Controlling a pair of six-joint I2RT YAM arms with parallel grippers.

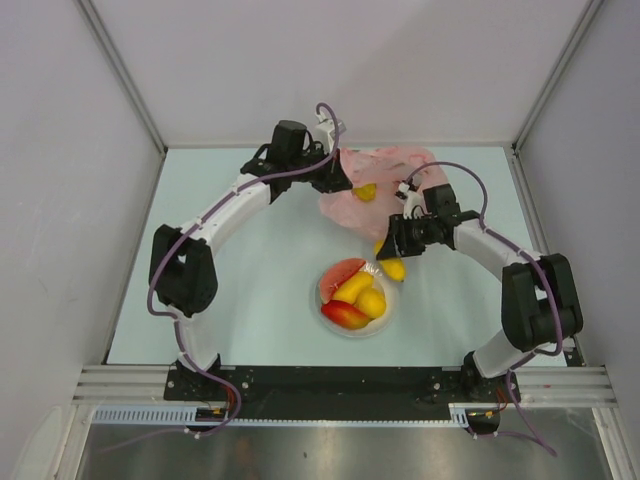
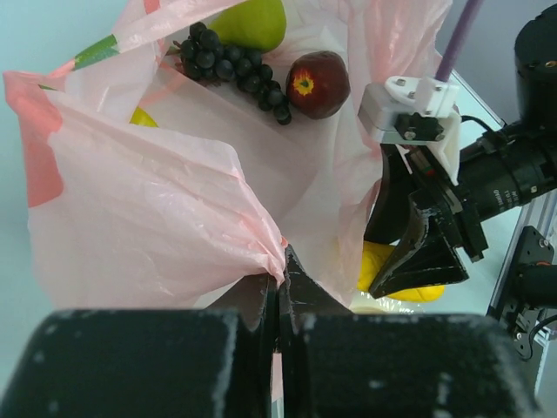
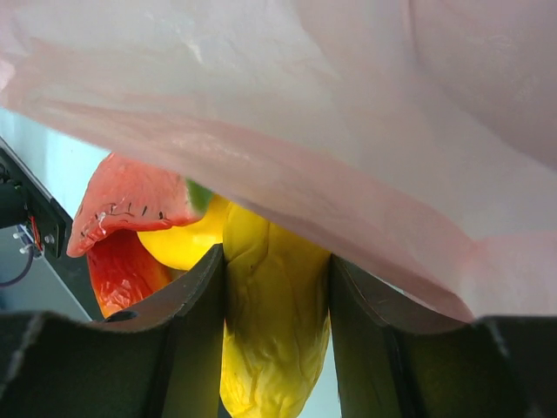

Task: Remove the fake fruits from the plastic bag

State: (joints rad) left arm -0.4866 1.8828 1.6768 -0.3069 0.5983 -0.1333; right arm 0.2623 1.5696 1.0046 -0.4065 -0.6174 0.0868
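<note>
The pink plastic bag (image 1: 385,180) lies at the back of the table, its mouth held up. My left gripper (image 2: 280,283) is shut on the bag's edge (image 2: 174,218); it also shows in the top view (image 1: 335,182). Inside the bag I see a dark grape bunch (image 2: 233,67), a green pear (image 2: 252,22), a dark red apple (image 2: 318,84) and a yellow fruit (image 1: 366,190). My right gripper (image 3: 277,270) is shut on a yellow oval fruit (image 3: 274,340), just outside the bag's mouth and above the plate's far rim (image 1: 392,262).
A white round plate (image 1: 388,312) in front of the bag holds a pinkish-red slice (image 1: 338,272), two yellow fruits (image 1: 352,288) and a red-orange mango (image 1: 343,315). The walls of the enclosure stand at left, right and back.
</note>
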